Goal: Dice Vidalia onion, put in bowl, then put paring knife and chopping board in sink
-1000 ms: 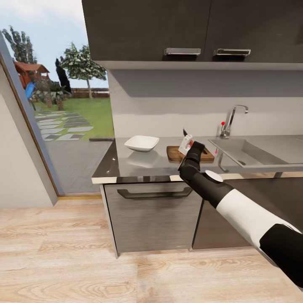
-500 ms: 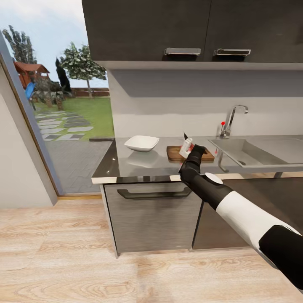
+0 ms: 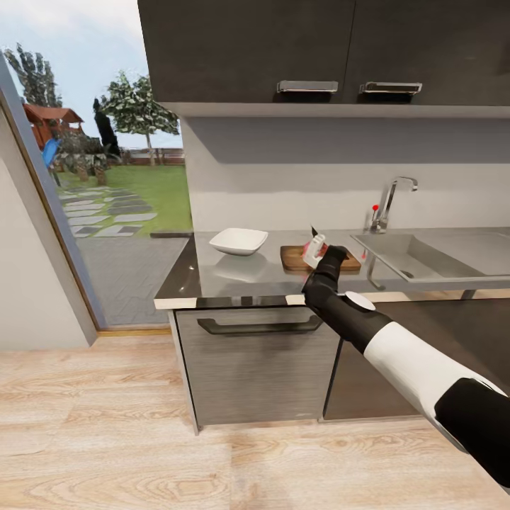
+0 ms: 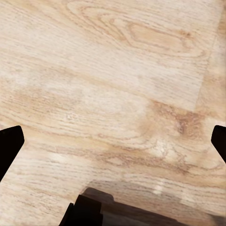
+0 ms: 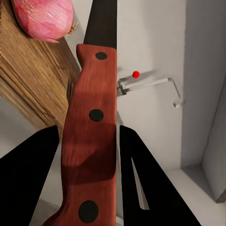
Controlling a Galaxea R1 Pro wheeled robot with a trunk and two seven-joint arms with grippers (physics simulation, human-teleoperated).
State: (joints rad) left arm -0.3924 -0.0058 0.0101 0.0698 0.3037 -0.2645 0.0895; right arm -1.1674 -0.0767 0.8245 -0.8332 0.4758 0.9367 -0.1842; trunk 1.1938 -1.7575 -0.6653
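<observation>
Right arm has eased lower over the chopping board; fingers pinch the paring knife upright.

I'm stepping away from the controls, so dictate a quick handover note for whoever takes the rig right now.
Right claw: shut on the red-handled paring knife, held over the brown wooden chopping board.
Left claw: open, facing the wood floor.
The pinkish whole onion is on the board, out of the grey steel sink.
The white squarish bowl sits beside the board on the glossy dark countertop.
Left: dice, fill bowl, put knife and board in sink.
</observation>
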